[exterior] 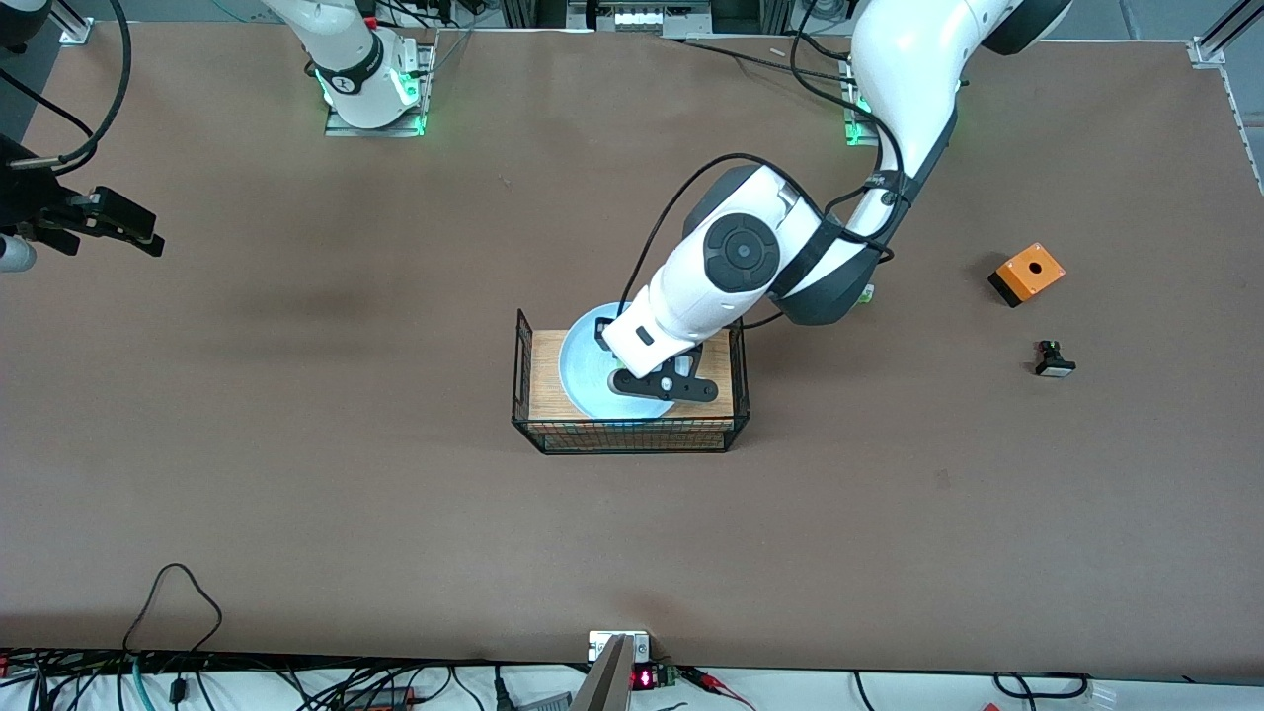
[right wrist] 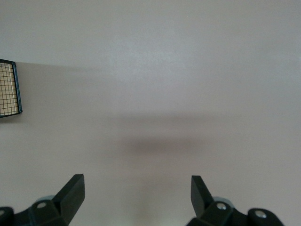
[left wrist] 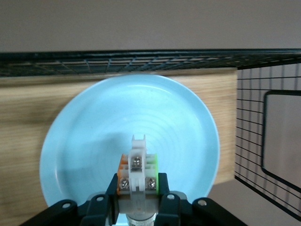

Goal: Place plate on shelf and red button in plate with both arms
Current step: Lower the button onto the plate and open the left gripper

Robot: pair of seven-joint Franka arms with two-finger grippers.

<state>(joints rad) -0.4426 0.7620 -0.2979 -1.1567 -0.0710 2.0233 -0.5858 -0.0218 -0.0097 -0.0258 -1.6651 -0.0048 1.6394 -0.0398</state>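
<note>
The pale-blue plate (exterior: 585,373) lies in a black wire basket (exterior: 520,380) with a wooden floor, at the middle of the table. My left gripper (exterior: 657,383) hangs low over the plate. In the left wrist view the left gripper (left wrist: 138,182) is shut on the button (left wrist: 137,165): a white switch body with green and orange bits. Its red cap does not show. The button is just above the plate (left wrist: 117,122). My right gripper (exterior: 148,239) waits over bare table at the right arm's end. In the right wrist view it (right wrist: 137,182) is open and empty.
An orange box with a black hole (exterior: 1027,274) and a small black-and-white part (exterior: 1054,360) lie toward the left arm's end. A small white-and-green bit (exterior: 868,293) peeks out by the left arm's elbow. The basket's corner (right wrist: 9,89) shows in the right wrist view.
</note>
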